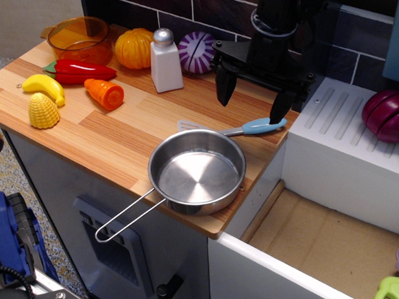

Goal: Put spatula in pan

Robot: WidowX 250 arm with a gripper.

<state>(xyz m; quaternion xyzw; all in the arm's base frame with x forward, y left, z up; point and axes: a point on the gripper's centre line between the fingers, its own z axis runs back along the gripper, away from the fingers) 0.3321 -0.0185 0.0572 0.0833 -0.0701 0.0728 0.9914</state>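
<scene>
The spatula [250, 127] lies flat on the wooden counter just behind the pan, its light blue handle pointing right toward the counter's edge and its grey blade [188, 126] partly hidden by the pan's rim. The shiny steel pan [197, 171] sits empty at the counter's front right corner, its wire handle [126, 221] sticking out past the front edge. My black gripper [252, 97] hangs open above the spatula's handle end, fingers pointing down and not touching it.
A white salt shaker [165, 61], purple onion [196, 51], orange pumpkin [134, 48], orange bowl [79, 38], red pepper [83, 70], carrot [106, 94], banana [44, 86] and corn [43, 110] fill the counter's back and left. A white sink [323, 243] drops off to the right.
</scene>
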